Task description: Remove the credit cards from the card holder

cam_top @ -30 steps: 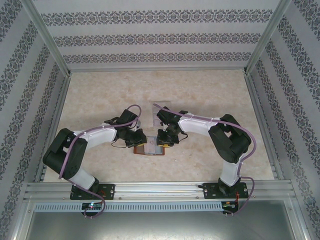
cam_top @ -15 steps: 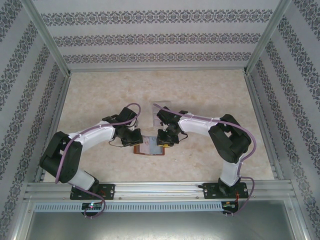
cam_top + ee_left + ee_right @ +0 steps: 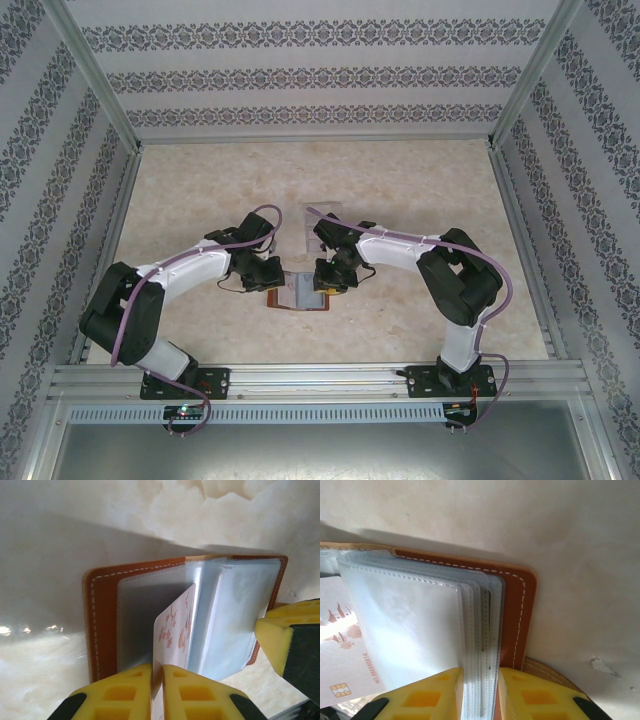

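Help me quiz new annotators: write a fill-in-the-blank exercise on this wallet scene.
The left gripper pinches a pale credit card printed with ____ blossoms.
The right gripper clamps the clear sleeves of the card holder, which lies ____ on the table.
Its stitching is ____.
Missing words: pink; open; white.

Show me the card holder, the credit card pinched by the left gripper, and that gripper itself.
card holder [image 3: 100,625]: left wrist view, on its brown stitched leather cover.
credit card [image 3: 175,625]: left wrist view, on its pale face with pink print.
left gripper [image 3: 156,672]: left wrist view, between its yellow fingertips.
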